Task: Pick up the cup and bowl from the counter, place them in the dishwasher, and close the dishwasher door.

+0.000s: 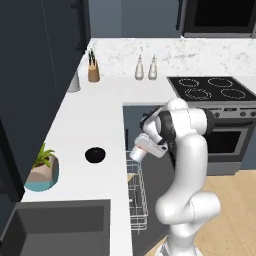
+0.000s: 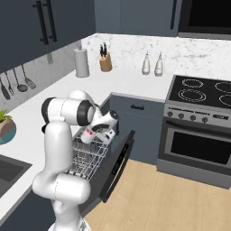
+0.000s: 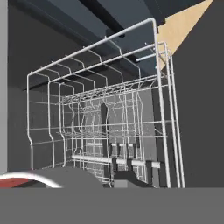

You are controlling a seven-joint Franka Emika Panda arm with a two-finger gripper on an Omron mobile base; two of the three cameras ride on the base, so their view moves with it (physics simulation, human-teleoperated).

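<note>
Here the bowl [image 1: 95, 154] sits on the white counter [image 1: 95, 115].

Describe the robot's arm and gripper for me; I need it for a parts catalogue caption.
The arm is glossy white, built of rounded tubular links with bulbous elbows and dark grey to black bands at the joints. No cables or markings are visible. The gripper sits on a white boxy hand; its fingers are too small to make out.

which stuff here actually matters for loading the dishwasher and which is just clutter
Job:
cup, held in the claw over the rack
bowl, on the counter
dishwasher rack, pulled out
dishwasher door, open

Lying about:
knife block
two bottles
potted plant
paper towel roll
stove
sink
</note>
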